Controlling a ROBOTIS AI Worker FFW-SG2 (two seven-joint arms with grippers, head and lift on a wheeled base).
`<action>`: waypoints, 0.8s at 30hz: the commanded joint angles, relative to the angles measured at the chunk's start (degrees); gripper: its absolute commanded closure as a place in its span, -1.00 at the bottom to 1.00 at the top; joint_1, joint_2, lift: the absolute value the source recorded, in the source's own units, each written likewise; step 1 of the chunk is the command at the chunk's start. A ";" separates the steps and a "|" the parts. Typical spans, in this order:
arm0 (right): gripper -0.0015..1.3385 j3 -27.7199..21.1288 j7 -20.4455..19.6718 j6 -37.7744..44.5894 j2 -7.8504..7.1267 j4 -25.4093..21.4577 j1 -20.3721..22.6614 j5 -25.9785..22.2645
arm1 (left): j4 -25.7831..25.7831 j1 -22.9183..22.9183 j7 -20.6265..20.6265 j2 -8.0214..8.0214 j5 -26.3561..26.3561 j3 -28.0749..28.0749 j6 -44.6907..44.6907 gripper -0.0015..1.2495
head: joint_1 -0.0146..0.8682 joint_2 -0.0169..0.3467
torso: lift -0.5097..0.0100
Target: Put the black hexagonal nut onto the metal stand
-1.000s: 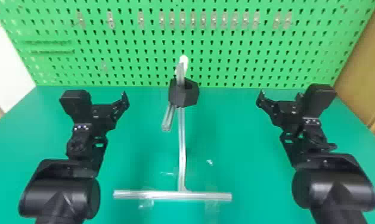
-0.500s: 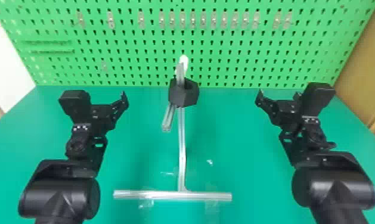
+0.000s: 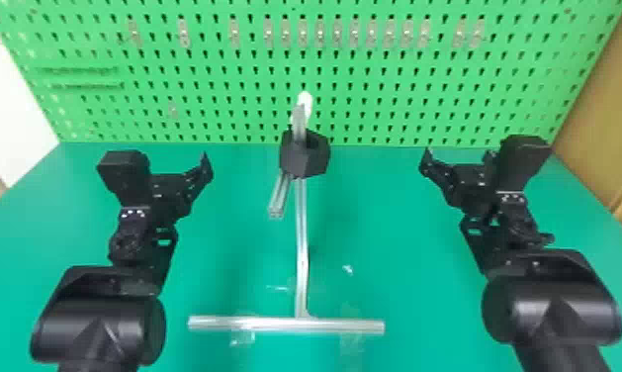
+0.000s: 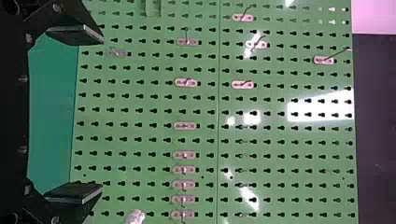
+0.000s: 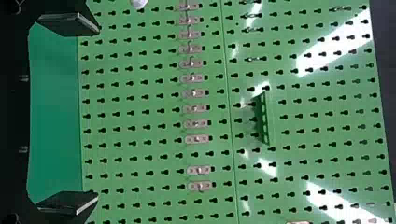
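Nut [image 3: 303,163] sat on the metal stand [image 3: 301,237], which I judged bore its weight. So my left gripper [image 4: 101,114] and right gripper [image 5: 98,113] gaped empty.

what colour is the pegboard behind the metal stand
The pegboard is green, with rows of black holes, best seen in the left wrist view.

Green pegboard [image 3: 220,62], metal hooks [image 3: 184,33] on it, green tabletop [image 3: 398,237], clear tape [image 3: 243,337], tan panel [image 3: 606,109]
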 commanded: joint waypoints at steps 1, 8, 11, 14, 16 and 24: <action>-0.90 0.48 0.00 0.00 -0.21 -0.36 -0.09 1.80 | 0.00 0.03 0.05 0.00 0.00 0.09 0.00 -0.73 | 0.60 -0.46 | 0.96; -0.90 0.66 0.00 0.35 -0.48 -0.54 -0.09 3.56 | 0.00 0.03 0.05 0.00 0.00 0.00 0.00 -0.73 | 0.60 -0.46 | 0.96; -0.90 0.75 0.00 0.52 -0.57 -0.72 -0.09 3.82 | 0.00 0.03 0.05 0.00 0.09 0.00 0.00 -0.73 | 0.60 -0.46 | 0.96; -0.90 0.57 0.00 0.52 -0.57 -0.72 -0.18 3.82 | 0.00 0.03 0.05 0.00 0.26 -0.09 0.00 -0.73 | 0.60 -0.46 | 0.96; -0.90 0.57 0.00 0.52 -0.57 -0.72 -0.18 3.82 | 0.00 0.03 0.05 0.00 0.35 -0.18 0.00 -0.73 | 0.60 -0.46 | 0.96; -0.90 0.75 0.00 0.52 -0.65 -0.72 -0.27 3.64 | 0.00 0.03 0.05 0.00 0.44 -0.09 0.09 -0.73 | 0.60 -0.46 | 0.96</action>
